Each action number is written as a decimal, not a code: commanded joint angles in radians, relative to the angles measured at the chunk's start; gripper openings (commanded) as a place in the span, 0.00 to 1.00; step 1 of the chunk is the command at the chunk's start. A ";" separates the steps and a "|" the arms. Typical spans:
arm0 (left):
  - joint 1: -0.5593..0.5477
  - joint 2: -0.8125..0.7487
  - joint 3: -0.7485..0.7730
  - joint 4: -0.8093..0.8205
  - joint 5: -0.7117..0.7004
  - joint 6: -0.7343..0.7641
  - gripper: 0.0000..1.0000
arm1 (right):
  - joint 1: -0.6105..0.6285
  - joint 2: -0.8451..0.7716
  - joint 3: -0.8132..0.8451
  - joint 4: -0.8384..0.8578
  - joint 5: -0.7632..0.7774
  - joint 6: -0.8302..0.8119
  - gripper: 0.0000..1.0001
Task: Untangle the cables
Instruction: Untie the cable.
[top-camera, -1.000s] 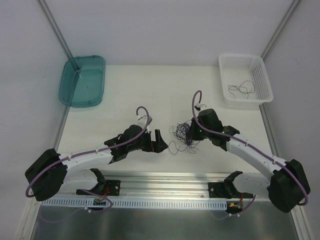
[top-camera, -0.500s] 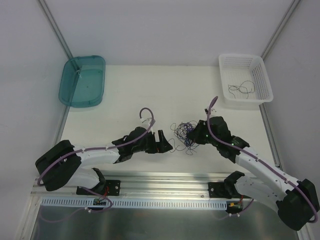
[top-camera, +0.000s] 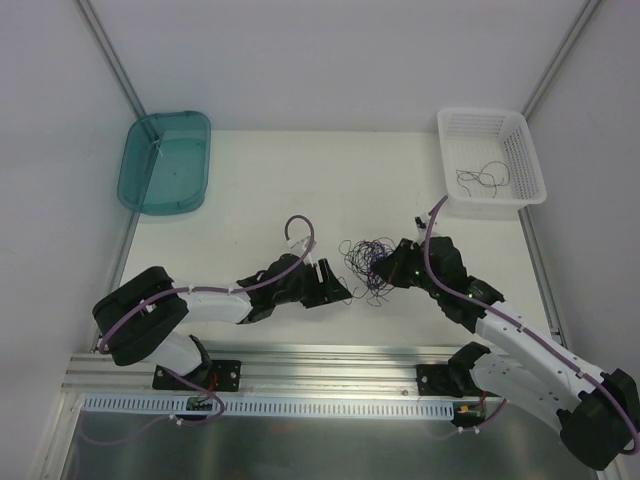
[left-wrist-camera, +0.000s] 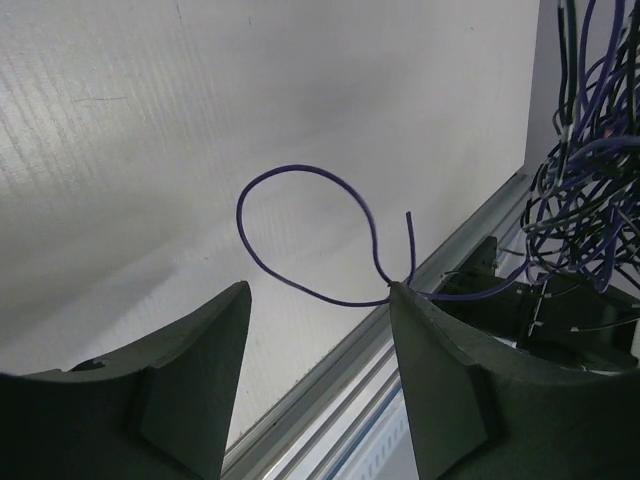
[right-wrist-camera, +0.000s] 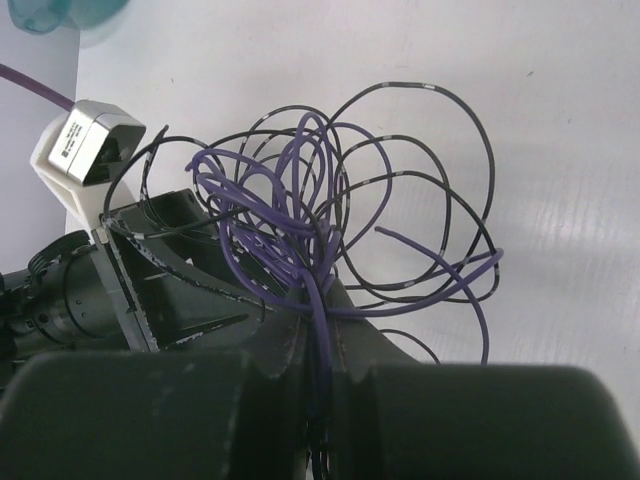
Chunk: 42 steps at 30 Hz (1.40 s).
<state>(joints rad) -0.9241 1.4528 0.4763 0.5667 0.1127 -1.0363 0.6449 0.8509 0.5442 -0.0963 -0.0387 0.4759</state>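
The cables (top-camera: 366, 264) form a loose purple and black tangle at mid-table, between the two arms. My right gripper (top-camera: 386, 268) is shut on the tangle's right side. In the right wrist view, several strands (right-wrist-camera: 300, 215) run down into the shut jaws of that gripper (right-wrist-camera: 322, 305) and fan out above them. My left gripper (top-camera: 338, 290) sits just left of the tangle, open with nothing between its fingers. In the left wrist view, one purple loop (left-wrist-camera: 300, 225) lies just ahead of this gripper (left-wrist-camera: 318, 292) and brushes the right fingertip (left-wrist-camera: 400, 295). The tangle (left-wrist-camera: 590, 190) hangs at the far right.
A teal tray (top-camera: 165, 160) lies at the back left. A white basket (top-camera: 512, 150) at the back right holds a few loose dark strands (top-camera: 480, 178). An aluminium rail (top-camera: 330, 360) runs along the near table edge, close under the left gripper.
My left arm has reached right, up to the tangle, and its jaws have narrowed. My right arm has risen a little and turned, keeping its hold on the tangle.
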 joint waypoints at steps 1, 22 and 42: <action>-0.015 0.023 0.036 0.079 0.013 -0.068 0.58 | 0.010 -0.024 -0.007 0.069 0.005 0.030 0.01; -0.038 -0.012 0.044 0.049 -0.083 -0.214 0.61 | 0.065 -0.024 0.003 0.063 0.077 0.023 0.01; -0.068 -0.125 0.091 -0.376 -0.384 -0.165 0.00 | 0.131 -0.045 0.043 -0.155 0.346 -0.010 0.05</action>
<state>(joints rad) -0.9829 1.4410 0.5766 0.3237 -0.1188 -1.2667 0.7715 0.8402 0.5365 -0.1566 0.1600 0.4782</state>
